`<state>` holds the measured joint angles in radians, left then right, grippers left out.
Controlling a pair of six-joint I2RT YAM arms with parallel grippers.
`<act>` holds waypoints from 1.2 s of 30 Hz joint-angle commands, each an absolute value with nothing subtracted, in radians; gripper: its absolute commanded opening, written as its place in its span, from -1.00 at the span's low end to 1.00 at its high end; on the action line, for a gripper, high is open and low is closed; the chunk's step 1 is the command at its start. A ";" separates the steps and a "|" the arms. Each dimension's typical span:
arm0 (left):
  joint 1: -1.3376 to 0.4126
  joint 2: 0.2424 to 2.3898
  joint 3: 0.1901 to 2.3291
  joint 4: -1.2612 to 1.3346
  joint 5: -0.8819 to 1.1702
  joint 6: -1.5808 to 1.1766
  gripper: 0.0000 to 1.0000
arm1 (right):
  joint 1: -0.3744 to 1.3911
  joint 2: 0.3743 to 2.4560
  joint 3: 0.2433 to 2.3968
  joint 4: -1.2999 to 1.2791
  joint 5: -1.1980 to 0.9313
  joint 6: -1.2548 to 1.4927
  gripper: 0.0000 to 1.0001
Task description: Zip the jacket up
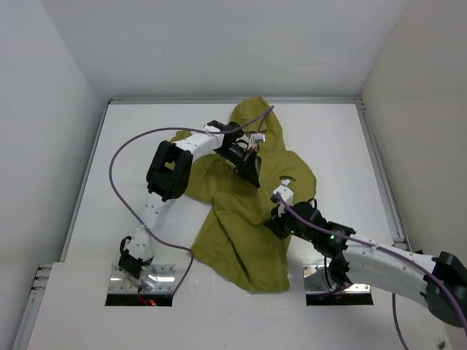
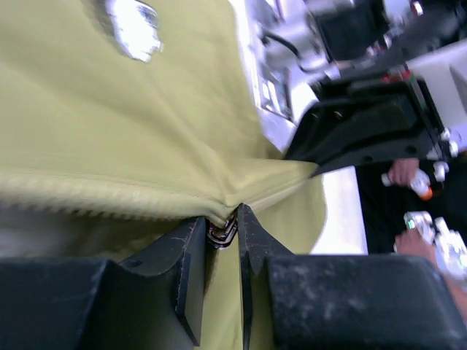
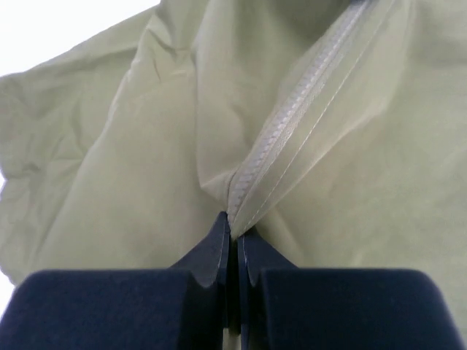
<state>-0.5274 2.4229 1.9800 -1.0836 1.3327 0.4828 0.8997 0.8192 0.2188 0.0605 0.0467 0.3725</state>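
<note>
Limp jacket (image 1: 244,226) likely bunches; left fingers (image 2: 246,237) clench the pull (image 2: 222,233), right fingers (image 3: 219,251) pinch the zipper tape (image 3: 292,124) mid-counter.

Cramped: jacket (image 3: 109,146) bunches right ahead of the right gripper (image 3: 232,237) jaws, right arm (image 2: 365,131) blocks just beyond the left gripper (image 2: 222,233) jaws.
</note>
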 commanded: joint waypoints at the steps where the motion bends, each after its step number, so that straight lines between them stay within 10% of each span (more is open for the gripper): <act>1: -0.425 2.454 2.080 -0.764 1.275 0.289 -0.82 | 0.936 0.799 0.189 0.003 -0.035 0.356 -1.00; 15: -0.216 2.637 2.321 -0.054 1.051 -0.323 -0.89 | 0.940 0.756 0.152 -0.035 -0.040 0.351 -1.00; 29: -0.103 2.544 2.296 0.144 0.707 -0.267 -0.89 | 0.919 0.805 0.175 -0.012 0.060 0.339 -0.98; 30: -0.092 2.519 2.307 0.144 0.646 -0.232 -0.92 | 0.907 0.858 0.213 -0.005 0.064 0.359 -0.61; 34: -0.092 2.453 2.341 0.074 0.568 -0.149 -0.86 | 0.760 0.955 0.339 -0.021 0.005 0.391 -0.13; 36: -0.092 2.406 2.316 0.060 0.568 -0.112 -0.36 | 0.686 0.971 0.393 -0.023 -0.028 0.382 0.09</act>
<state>-0.1741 2.5904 2.2669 -0.0662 0.7734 -0.2253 0.7658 0.9581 0.2852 -0.0082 0.0658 0.3676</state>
